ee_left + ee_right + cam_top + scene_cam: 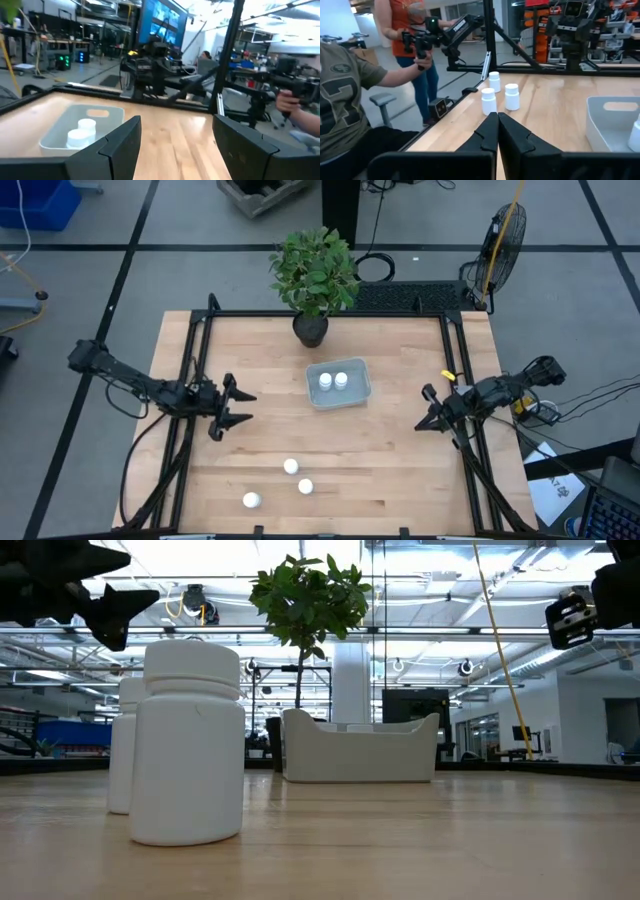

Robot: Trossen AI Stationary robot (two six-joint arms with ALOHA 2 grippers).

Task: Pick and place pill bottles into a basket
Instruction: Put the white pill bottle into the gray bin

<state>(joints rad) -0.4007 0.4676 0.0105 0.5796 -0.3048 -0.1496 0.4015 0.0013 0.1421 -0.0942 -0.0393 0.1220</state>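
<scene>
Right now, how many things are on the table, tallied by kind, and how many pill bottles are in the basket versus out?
Pill bottles in the basket: 2
Pill bottles loose on the table: 3
Basket: 1
Potted plant: 1
Total: 7 things, 5 of them bottles.

Table: light wooden top in a black frame, standing on a grey floor.
Basket: near the table's middle, resting directly on the wood; the landmark for the rest.
Plant pot: dark, with a leafy plant, on the wood just beyond the basket toward the far edge.
Pill bottles on the wood: three, upright, grouped well apart from the basket toward the near edge.
Pill bottles in the basket: two, side by side.
</scene>
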